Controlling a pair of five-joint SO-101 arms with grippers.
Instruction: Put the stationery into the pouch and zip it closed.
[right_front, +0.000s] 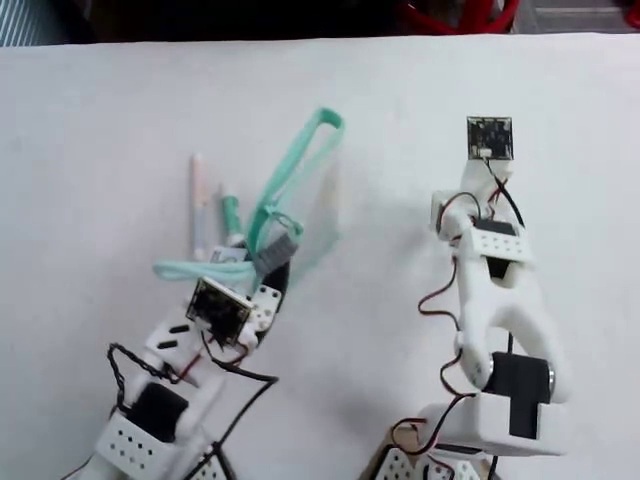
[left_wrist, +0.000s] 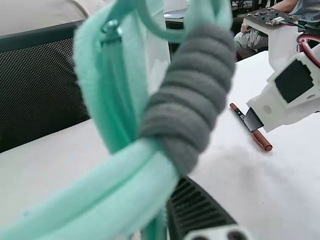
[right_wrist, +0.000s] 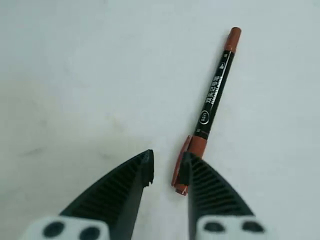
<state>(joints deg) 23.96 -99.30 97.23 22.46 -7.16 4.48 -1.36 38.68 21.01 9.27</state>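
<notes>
The mint-green pouch (right_front: 298, 170) hangs lifted off the table, and my left gripper (right_front: 264, 284) is shut on it near its grey corded pull (right_front: 277, 250). Up close, the left wrist view has the pouch's green edge (left_wrist: 115, 100) and the grey pull (left_wrist: 195, 100) above one black finger (left_wrist: 200, 215). A brown-and-black pen (right_wrist: 212, 105) lies on the table, its brown cap end just inside my open right gripper (right_wrist: 167, 170), beside one fingertip. That pen (left_wrist: 260, 139) also lies below the right gripper (left_wrist: 252, 120). A white-pink pen (right_front: 199, 200) and a green pen (right_front: 230, 212) lie left of the pouch.
The white table (right_front: 100, 100) has bare room in the middle, between the two arms. The right arm (right_front: 490, 290) stands over the brown pen and covers it from above. A dark mesh chair back (left_wrist: 40, 90) stands beyond the table edge.
</notes>
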